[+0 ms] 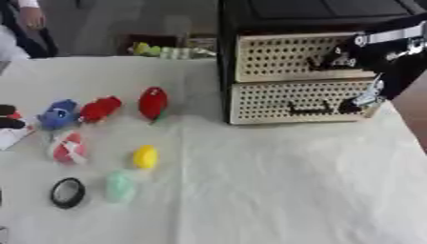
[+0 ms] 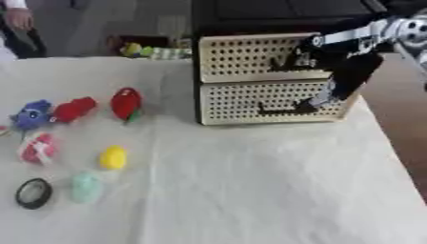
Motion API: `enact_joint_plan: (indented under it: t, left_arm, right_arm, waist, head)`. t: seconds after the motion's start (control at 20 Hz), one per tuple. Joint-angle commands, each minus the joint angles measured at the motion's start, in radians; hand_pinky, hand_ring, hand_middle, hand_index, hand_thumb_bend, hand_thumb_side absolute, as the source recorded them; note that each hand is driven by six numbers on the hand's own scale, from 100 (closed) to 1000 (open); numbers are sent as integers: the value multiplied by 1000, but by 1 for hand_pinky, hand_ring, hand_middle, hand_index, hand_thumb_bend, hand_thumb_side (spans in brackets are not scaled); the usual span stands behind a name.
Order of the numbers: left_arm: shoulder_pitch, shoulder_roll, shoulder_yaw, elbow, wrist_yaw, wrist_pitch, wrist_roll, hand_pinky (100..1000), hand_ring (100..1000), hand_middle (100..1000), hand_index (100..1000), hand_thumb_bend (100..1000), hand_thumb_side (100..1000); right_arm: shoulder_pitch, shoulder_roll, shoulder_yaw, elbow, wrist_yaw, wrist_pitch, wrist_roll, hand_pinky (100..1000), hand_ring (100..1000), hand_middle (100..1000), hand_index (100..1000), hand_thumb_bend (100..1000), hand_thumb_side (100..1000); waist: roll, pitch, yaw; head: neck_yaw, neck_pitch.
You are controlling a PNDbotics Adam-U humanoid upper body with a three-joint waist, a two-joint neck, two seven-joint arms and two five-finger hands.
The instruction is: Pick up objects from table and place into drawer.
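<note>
Several small things lie on the left of the white-clothed table (image 1: 275,190): a blue plush toy (image 1: 58,114), a red plush toy (image 1: 101,108), a red strawberry-like piece (image 1: 153,102), a pink and white piece (image 1: 68,147), a yellow egg shape (image 1: 145,157), a pale green egg shape (image 1: 119,186) and a black ring (image 1: 67,192). A black cabinet stands at the back right with an upper drawer (image 1: 292,57) and a lower drawer (image 1: 292,100), both with beige perforated fronts that look closed. My right hand (image 2: 333,78) comes in from the upper right and sits against the drawer fronts, near their dark handles.
Two dark shapes (image 1: 8,116) with a bit of red show at the left edge beside a white sheet (image 1: 10,137). Yellow and green items (image 1: 158,50) lie beyond the table's far edge. The table's right edge runs close beside the cabinet.
</note>
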State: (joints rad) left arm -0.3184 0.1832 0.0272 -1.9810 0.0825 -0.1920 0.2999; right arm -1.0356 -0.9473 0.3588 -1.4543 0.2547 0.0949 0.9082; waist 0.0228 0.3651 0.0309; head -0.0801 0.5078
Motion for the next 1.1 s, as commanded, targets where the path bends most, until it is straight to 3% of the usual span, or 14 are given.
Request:
enact_joint_plan:
  t: [0.05, 1.1]
  left_arm:
    - [-11, 4, -1, -19, 4, 2, -4, 486, 564, 648, 780, 100, 963]
    - [-18, 4, -3, -19, 10, 2, -10, 488, 567, 650, 781, 100, 961]
  right_arm:
    - [-13, -39, -11, -22, 8, 6, -1, 100, 100, 100, 862, 486, 324]
    - [98, -131, -38, -181, -31, 26, -1, 100, 100, 100, 851, 466, 345]
  waist:
    - [-2, -20, -2]
    - [-6, -19, -1]
  head:
    - [-2, -7]
    - [-7, -16]
